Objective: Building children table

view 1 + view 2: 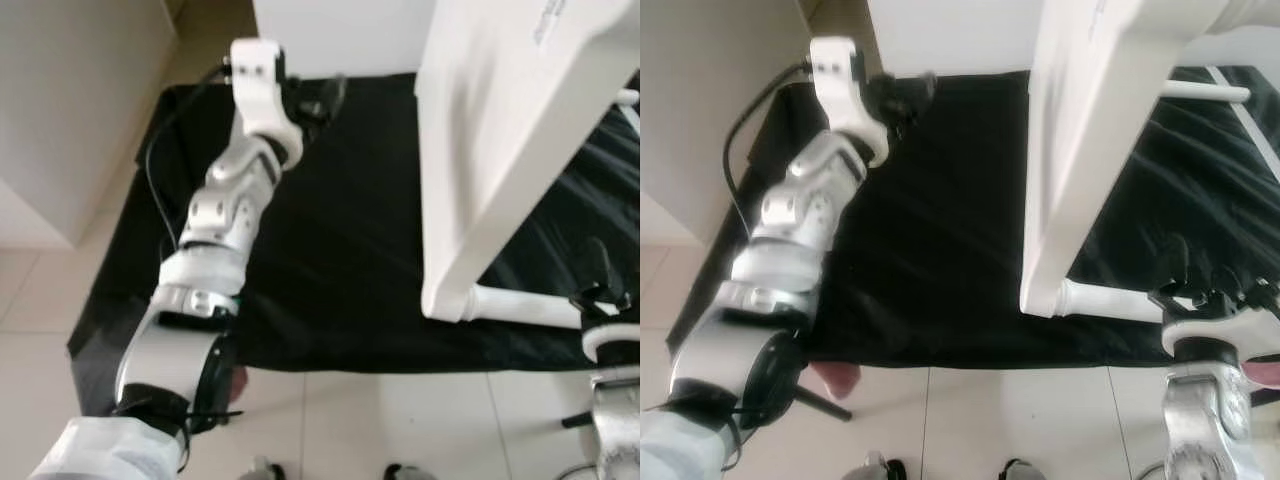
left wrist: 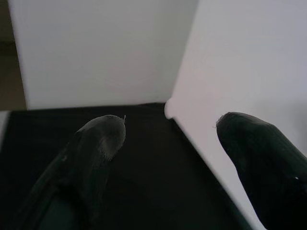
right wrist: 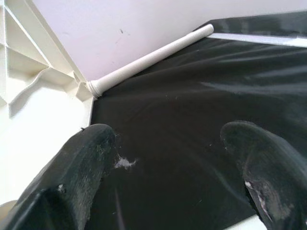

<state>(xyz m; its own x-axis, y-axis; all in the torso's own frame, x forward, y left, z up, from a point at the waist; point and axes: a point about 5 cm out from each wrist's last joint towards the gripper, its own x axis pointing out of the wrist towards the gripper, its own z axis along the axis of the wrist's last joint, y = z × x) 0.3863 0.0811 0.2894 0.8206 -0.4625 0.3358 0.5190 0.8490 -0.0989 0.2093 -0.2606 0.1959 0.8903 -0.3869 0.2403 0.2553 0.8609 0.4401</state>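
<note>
The white children's table top (image 1: 500,130) stands tilted on its edge on a black cloth (image 1: 340,250). A white leg (image 1: 525,306) is screwed into its near corner and lies level over the cloth; another leg (image 1: 1205,92) sticks out farther back. My left gripper (image 1: 312,100) is stretched to the cloth's far end, open, next to the table top's flat face (image 2: 249,72) and holding nothing. Near the front right, my right gripper (image 1: 1202,282) is open and empty beside the near leg (image 3: 148,60), facing the ribbed underside (image 3: 29,72).
A white cabinet (image 1: 80,100) stands at the left and a white panel (image 1: 340,35) at the back. The black cloth covers a table on a tiled floor (image 1: 380,420). A pink object (image 1: 835,378) sits at the cloth's front left edge.
</note>
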